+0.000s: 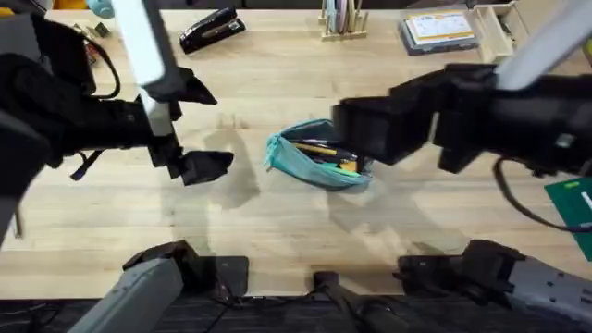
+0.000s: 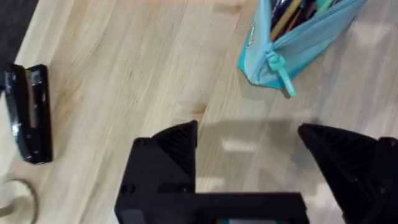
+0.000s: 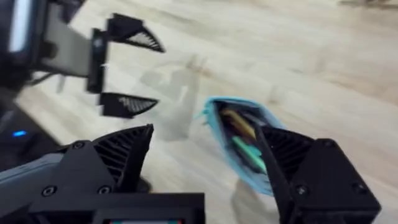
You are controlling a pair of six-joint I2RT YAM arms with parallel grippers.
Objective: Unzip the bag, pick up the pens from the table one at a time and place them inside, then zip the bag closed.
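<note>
The teal bag (image 1: 310, 153) lies unzipped in the middle of the table (image 1: 277, 222). Several pens rest inside it, a yellow one (image 3: 236, 123) and a green one (image 3: 250, 153) among them. My right gripper (image 3: 208, 155) hovers open well above the bag's right end, with nothing between its fingers. My left gripper (image 1: 199, 128) stands open a little to the left of the bag, clear of it, facing the zipper pull (image 2: 280, 70) at the bag's (image 2: 301, 38) near end. Part of the bag's right end is hidden under the right gripper (image 1: 356, 139).
A black stapler (image 1: 211, 30) lies at the back left. A wooden holder with pastel sticks (image 1: 342, 20) and a clear box of cards (image 1: 439, 30) stand at the back. A green item (image 1: 573, 199) sits at the right edge.
</note>
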